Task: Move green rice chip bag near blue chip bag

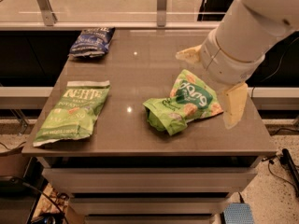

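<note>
The green rice chip bag [184,107] lies crumpled on the brown table [140,64], right of centre, its "dang" logo facing up. The blue chip bag [92,42] lies at the table's far left corner. My gripper [211,80] hangs over the right side of the green rice chip bag. It is open and empty, with one pale finger [188,55] behind the bag and the other finger [234,104] at the bag's right edge. The white arm [252,27] comes in from the upper right.
A flatter light green Kettle bag [72,110] lies at the table's front left. A glass railing with metal posts [161,6] runs behind the table. The table's right edge is just past my gripper. Drawers [149,181] sit under the tabletop.
</note>
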Robot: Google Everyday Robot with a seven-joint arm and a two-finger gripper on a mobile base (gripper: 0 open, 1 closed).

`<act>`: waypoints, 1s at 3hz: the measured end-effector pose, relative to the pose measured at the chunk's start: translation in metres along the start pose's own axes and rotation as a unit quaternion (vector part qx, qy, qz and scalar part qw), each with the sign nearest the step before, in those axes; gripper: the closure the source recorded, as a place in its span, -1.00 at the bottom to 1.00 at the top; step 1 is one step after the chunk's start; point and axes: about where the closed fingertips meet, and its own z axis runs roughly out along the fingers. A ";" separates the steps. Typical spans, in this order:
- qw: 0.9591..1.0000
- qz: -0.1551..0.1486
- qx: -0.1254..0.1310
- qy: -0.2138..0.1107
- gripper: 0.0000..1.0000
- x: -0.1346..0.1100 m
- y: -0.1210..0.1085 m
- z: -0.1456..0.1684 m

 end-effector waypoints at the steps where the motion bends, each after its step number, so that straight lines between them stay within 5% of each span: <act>1: 1.000 -0.010 -0.025 -0.001 -1.00 -0.005 -0.010 0.031; 3: 0.998 -0.004 -0.062 -0.018 -1.00 -0.002 -0.033 0.084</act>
